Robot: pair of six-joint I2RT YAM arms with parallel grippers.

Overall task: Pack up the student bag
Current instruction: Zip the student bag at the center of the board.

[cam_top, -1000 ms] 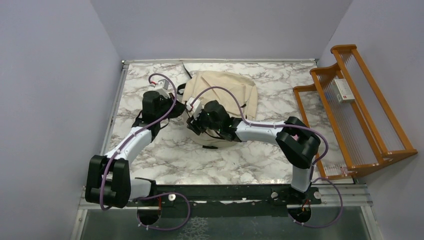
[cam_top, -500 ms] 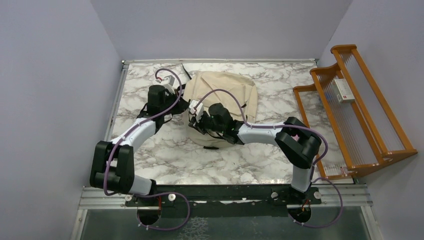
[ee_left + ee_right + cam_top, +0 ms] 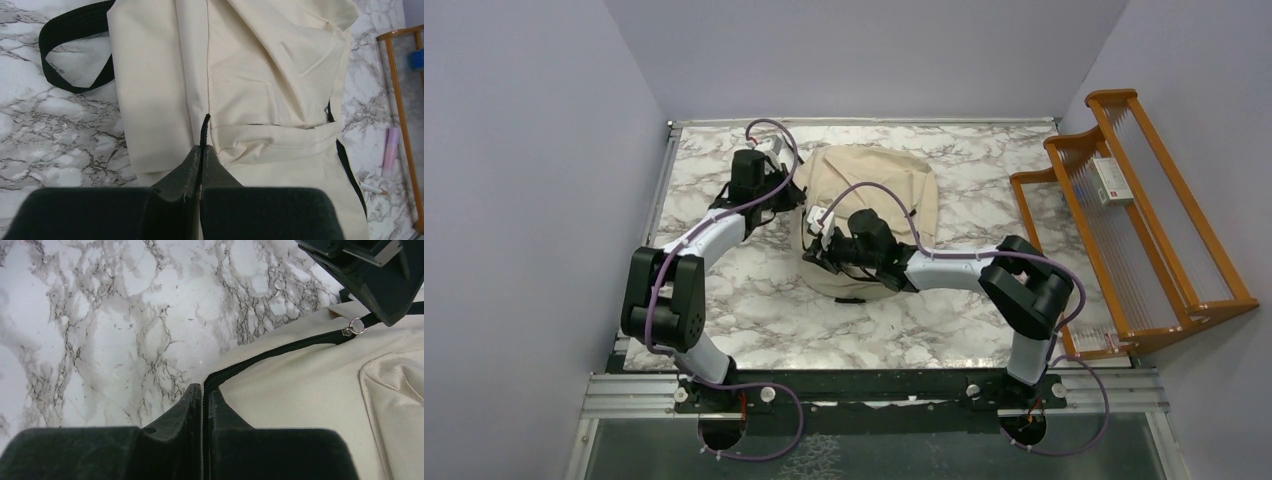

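both grippers work the zipper of the student bag, which lies flat at the back middle of the marble table.
the left gripper is clamped tight on the black zipper pull, probably to draw it; the right gripper pinches the zipper at its end, seemingly to anchor the fabric.

student bag on table, left hand at its left edge, rack rightward
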